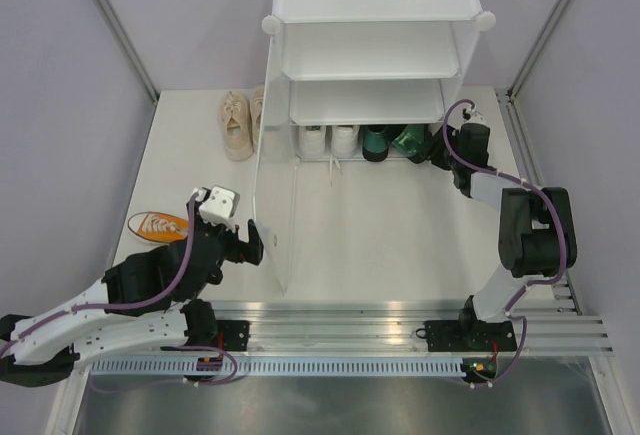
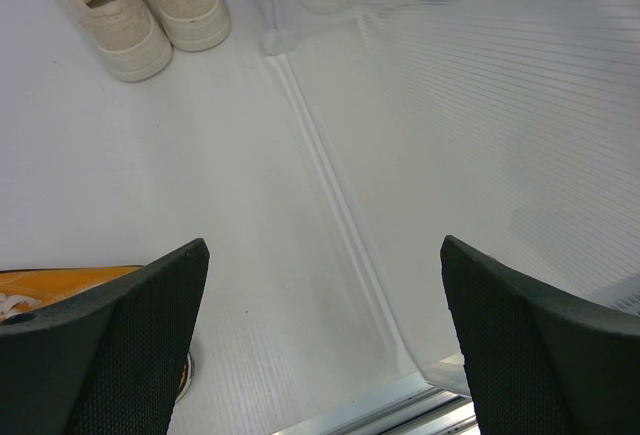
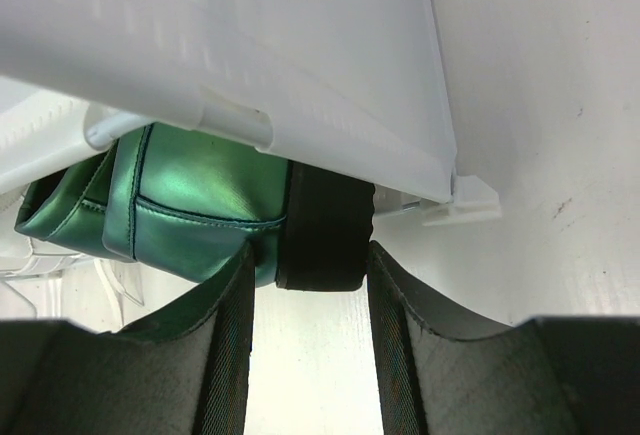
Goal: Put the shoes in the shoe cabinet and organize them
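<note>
The white shoe cabinet [image 1: 370, 15] stands mid-table, open toward me. On its bottom tier sit white sneakers [image 1: 328, 140] and dark green heels [image 1: 378, 142]. My right gripper [image 1: 440, 150] reaches into that tier's right end. In the right wrist view the gripper [image 3: 310, 250] is shut on one green heel [image 3: 180, 200], its black block heel squeezed between the fingers under the shelf edge. Cream sneakers [image 1: 238, 123] stand left of the cabinet, also seen as cream sneakers [image 2: 130, 5]. An orange sneaker [image 1: 158, 225] lies near my left gripper [image 1: 245, 245], which is open and holds nothing [image 2: 322, 243].
The cabinet's translucent side panel [image 2: 480, 105] stands just right of the left gripper. The orange sneaker [image 2: 60, 285] shows beside the left finger. An aluminium rail [image 1: 400, 325] runs along the near edge. Purple walls close in both sides.
</note>
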{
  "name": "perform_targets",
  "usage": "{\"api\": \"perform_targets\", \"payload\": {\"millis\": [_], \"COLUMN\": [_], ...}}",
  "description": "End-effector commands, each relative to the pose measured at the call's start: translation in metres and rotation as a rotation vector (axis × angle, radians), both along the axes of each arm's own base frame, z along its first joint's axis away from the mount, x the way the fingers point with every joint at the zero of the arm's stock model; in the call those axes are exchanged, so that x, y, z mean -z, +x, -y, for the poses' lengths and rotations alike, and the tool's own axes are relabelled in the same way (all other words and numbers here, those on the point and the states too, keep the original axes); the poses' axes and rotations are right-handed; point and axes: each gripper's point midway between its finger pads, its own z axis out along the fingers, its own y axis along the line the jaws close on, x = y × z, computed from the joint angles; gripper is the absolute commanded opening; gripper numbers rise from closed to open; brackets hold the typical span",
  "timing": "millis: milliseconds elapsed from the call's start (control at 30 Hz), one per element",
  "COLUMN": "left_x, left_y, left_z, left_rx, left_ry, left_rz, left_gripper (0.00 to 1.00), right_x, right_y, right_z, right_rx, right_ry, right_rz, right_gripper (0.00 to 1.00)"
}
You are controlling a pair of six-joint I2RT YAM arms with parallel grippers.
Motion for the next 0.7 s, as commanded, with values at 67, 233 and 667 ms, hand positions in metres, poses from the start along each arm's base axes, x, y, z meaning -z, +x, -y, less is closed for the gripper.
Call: {"api": "perform_targets", "payload": {"millis": [67,233,667], "left_x": [-0.001,0.000,0.001], "left_y": [0.002,0.003,0.004], "left_z": [0.004,0.005,0.006], "left_rx": [0.014,0.013,0.013], "left_ry": [0.016,0.022,0.025], "left_rz": [0.013,0.010,0.006], "left_gripper": [1.00,1.00,1.00], "right_x": [-0.015,-0.028,-0.036], "right_y": [0.020,0.022,0.022], "right_z": [0.049,0.052,0.044], "right_rx": [0.146,0.167,0.167], "right_ry": [-0.193,-0.201,-0.128], "right_rz": [0.082,0.145,0.186], "right_gripper": [0.01,0.01,0.33]}}
